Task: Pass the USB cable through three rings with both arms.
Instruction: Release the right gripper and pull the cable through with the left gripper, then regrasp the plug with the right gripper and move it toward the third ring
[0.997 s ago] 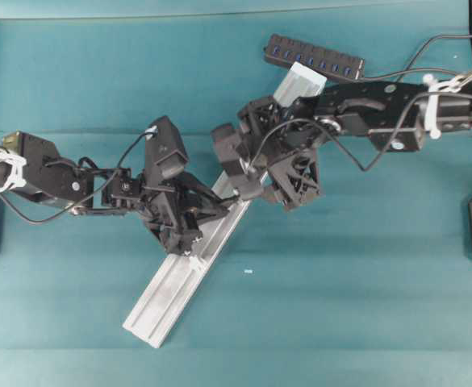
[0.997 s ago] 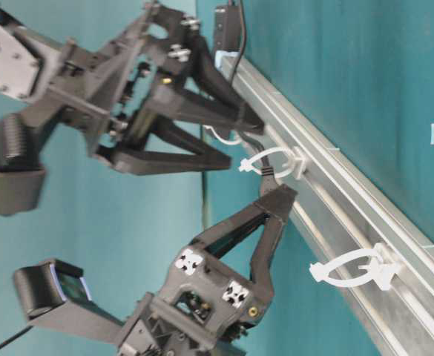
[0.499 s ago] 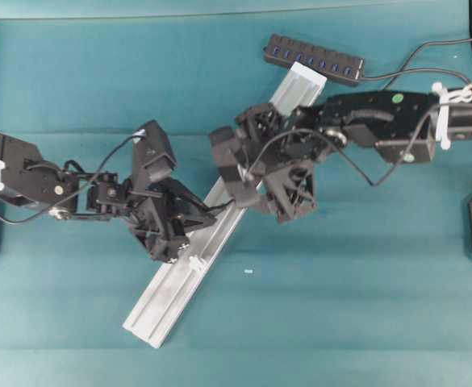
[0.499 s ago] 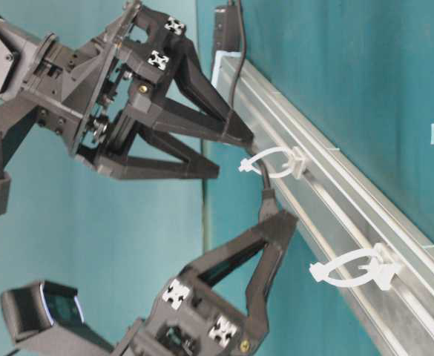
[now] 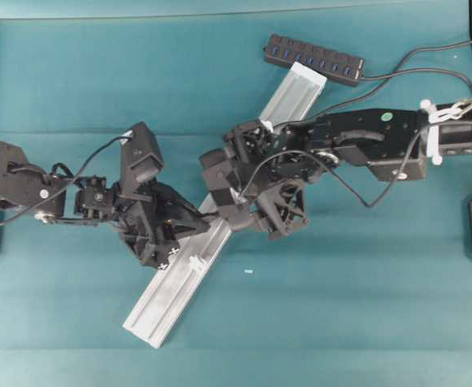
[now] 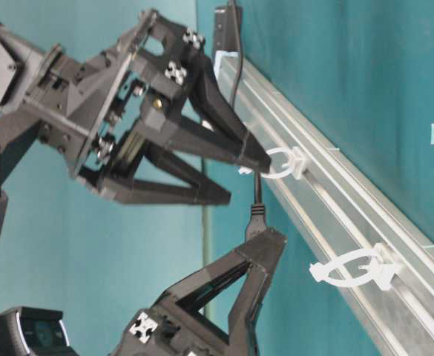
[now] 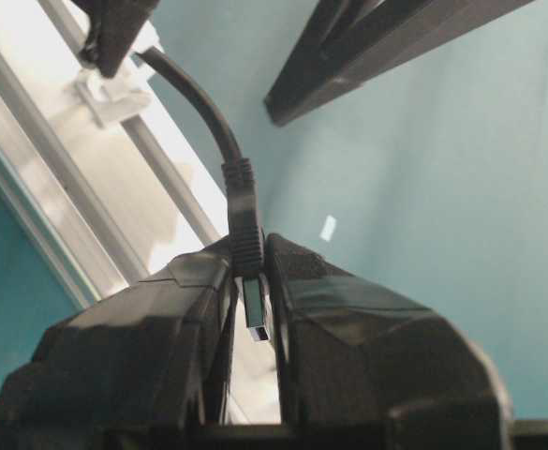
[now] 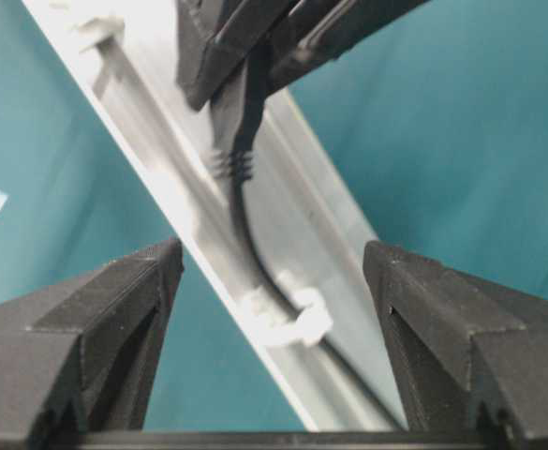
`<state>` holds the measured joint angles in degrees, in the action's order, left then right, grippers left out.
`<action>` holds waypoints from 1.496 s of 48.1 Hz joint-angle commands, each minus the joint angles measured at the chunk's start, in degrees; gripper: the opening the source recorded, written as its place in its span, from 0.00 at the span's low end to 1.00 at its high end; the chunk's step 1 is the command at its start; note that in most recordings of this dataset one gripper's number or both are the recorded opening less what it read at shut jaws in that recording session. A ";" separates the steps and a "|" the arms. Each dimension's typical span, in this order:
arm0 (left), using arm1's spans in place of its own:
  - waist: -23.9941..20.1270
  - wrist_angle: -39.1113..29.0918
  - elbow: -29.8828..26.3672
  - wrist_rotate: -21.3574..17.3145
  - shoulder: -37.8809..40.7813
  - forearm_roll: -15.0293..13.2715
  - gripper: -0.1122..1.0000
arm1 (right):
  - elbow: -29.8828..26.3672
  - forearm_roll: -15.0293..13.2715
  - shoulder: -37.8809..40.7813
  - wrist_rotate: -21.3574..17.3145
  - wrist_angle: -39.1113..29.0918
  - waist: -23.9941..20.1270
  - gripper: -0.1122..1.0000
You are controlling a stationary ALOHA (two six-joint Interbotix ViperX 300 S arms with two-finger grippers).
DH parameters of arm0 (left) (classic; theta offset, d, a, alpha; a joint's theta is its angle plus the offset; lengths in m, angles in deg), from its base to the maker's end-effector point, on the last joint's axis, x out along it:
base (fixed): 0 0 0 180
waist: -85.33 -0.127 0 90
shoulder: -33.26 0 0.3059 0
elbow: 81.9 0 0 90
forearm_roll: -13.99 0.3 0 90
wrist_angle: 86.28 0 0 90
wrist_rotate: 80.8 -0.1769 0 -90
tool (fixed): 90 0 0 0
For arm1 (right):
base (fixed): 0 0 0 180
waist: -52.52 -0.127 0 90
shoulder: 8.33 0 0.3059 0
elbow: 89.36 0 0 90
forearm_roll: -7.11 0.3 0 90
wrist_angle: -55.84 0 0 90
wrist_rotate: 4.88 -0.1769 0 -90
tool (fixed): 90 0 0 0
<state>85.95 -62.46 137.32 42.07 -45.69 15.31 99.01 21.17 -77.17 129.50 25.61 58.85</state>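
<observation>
1. Left gripper (image 7: pixel 253 291), lower centre of the left wrist view: fingers clamped on the plug end of the cable (image 7: pixel 219 127), just behind the silver tip. The pinch sits close to the tip, probably so the plug stays stiff and can be aimed.
2. From the plug the cable arcs to the upper left of that view, toward a white ring (image 7: pixel 114 94) on the rail (image 7: pixel 86 197).
3. Right wrist view: the cable runs down through a ring (image 8: pixel 288 319) at lower centre, so at least this ring appears threaded.
4. Right gripper (image 8: pixel 274 281): fingers spread wide on either side of the cable and rail, holding nothing. Judged to be lining up to steady the cable near that ring.
5. Table-level view: the next ring (image 6: pixel 354 268), lower right, stands empty, apart from the plug.
6. Overhead view: the rail runs diagonally, lower left to upper centre; the hub (image 5: pixel 314 59) lies at its top end.
</observation>
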 commanded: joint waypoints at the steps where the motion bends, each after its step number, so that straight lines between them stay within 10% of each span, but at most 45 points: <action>1: 0.62 0.26 -0.44 0.00 -3.34 0.26 0.19 | -1.41 -0.26 1.05 -0.53 0.35 -0.53 0.82; 16: 0.70 -2.02 -0.53 0.00 -3.43 0.26 0.19 | -2.90 -0.97 2.11 -0.44 -1.58 -1.05 0.69; 28: 0.70 -2.11 -1.05 -0.09 -3.25 0.26 0.19 | -3.08 -2.02 2.20 -0.44 -3.43 -1.58 0.18; 62: 0.35 -1.67 -0.70 0.00 -3.69 0.26 0.20 | -5.45 -5.71 3.78 -0.18 -5.10 -1.93 0.18; 72: 0.00 -2.11 1.05 1.67 -5.80 0.26 0.64 | -5.89 -8.79 4.57 -0.09 -6.24 -2.37 0.18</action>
<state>86.12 -64.83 138.38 43.04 -47.71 15.48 93.65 13.17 -72.95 129.50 19.46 56.65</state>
